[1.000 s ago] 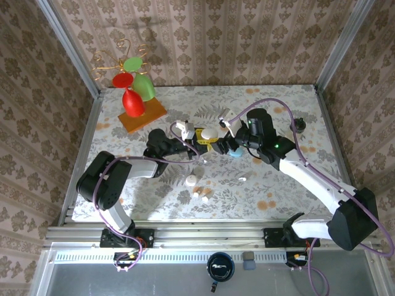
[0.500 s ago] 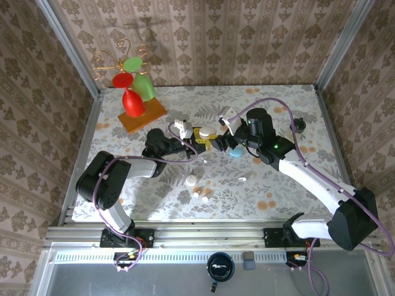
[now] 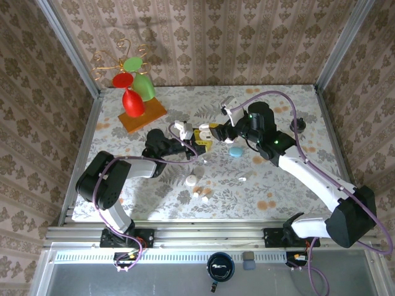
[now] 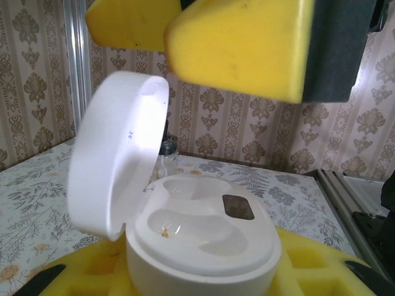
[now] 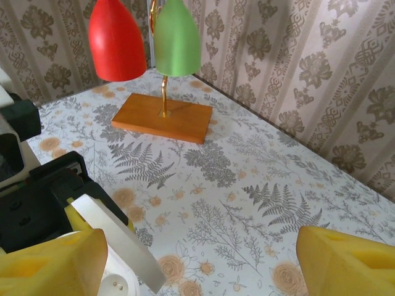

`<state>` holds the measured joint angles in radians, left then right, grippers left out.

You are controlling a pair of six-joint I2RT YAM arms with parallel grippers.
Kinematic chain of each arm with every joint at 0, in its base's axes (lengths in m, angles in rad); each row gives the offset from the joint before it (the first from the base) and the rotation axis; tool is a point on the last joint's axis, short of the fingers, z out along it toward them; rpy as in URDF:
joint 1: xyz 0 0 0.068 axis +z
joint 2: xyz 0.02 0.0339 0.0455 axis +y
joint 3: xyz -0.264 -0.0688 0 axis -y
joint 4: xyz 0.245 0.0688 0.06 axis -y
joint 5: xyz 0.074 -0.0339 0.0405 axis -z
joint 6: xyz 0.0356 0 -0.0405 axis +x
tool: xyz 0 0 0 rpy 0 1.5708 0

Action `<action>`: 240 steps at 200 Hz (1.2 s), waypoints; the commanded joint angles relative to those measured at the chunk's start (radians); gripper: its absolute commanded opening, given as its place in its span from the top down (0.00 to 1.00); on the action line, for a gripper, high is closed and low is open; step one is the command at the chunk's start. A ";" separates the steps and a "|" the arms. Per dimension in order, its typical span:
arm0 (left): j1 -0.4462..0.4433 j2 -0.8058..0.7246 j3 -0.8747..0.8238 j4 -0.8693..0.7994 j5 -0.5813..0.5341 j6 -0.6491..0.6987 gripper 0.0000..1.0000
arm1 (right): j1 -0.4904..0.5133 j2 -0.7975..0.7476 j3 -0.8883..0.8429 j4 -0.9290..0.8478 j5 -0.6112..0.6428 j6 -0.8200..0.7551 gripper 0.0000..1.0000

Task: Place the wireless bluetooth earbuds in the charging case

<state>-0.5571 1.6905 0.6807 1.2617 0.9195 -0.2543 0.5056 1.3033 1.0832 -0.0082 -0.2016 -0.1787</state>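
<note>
Your left end effector is clamping the empty, open white plastic charging case. The right end effector is hovering, fingers apart. The tiny white earbuds are lying loose.

Walls: beige-brown wallpaper with a damask pattern in vertical stripes closes the back, left and right sides.
Table: a pale cloth with grey ferns and small orange flowers covers it.
Frame: one aluminium post stands at the back left corner and another at the back right; a metal rail runs along the near edge.
Ornament: an orange-brown wooden base lies at the far left of the table, with red and green bell shapes on a thin gold wire.
Light: bright and even; the ornament throws a soft shadow on the back wall.
</note>
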 commanded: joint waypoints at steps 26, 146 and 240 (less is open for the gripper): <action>0.020 -0.020 -0.006 0.034 0.005 0.027 0.63 | -0.016 -0.079 -0.036 -0.017 -0.096 0.062 0.18; 0.144 -0.054 -0.016 0.033 -0.034 0.060 0.63 | -0.036 0.035 -0.138 -0.241 -0.304 0.550 0.19; 0.192 -0.078 -0.015 0.033 -0.034 0.072 0.63 | 0.176 0.239 -0.232 -0.261 -0.379 0.705 0.26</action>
<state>-0.3786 1.6405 0.6735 1.2652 0.8787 -0.2054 0.6472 1.5154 0.8486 -0.2150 -0.5705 0.4740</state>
